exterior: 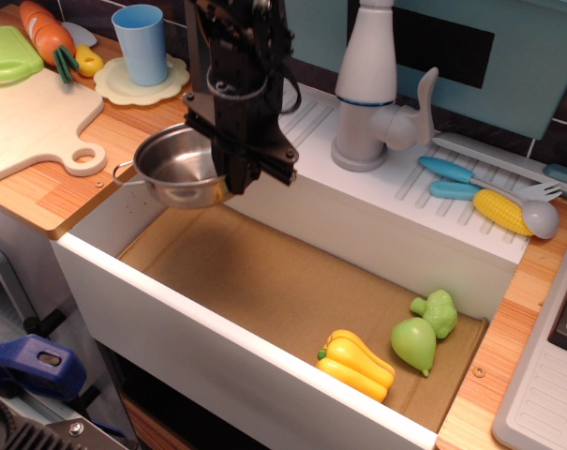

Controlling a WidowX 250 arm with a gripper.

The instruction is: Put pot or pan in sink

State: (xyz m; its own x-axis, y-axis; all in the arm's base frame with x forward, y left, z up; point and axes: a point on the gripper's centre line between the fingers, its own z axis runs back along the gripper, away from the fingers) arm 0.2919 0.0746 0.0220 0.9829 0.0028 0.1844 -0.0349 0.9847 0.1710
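Gripper (248,169) sits upper-left of centre, black, clamped on the right rim of the pot (175,169). Pot is held in the air, roughly level, open side up, over the upper-left corner of the sink (124,281). One loop handle sticks out to the left, toward the wooden counter (67,202). Pot is clear of the brown floor; its shadow falls on the cardboard just below it.

Sink fills the middle of the frame, white walls, brown flat floor. In its lower-right corner: yellow pepper (356,364), green pear (414,343) just beside it, and a small green broccoli-like piece (439,310) touching the pear's upper side. All three well apart from the pot.

Behind the sink, upper centre: white faucet (369,89) on the white ridged drainboard (452,187). On the drainboard to the right: two blue-handled utensils (456,180) and a corn cob (501,211).

Upper left: light-blue cup (141,42) standing upright on a pale yellow saucer (142,82), wooden cutting board (25,122), green lid-like piece (7,54), toy carrot (47,33).
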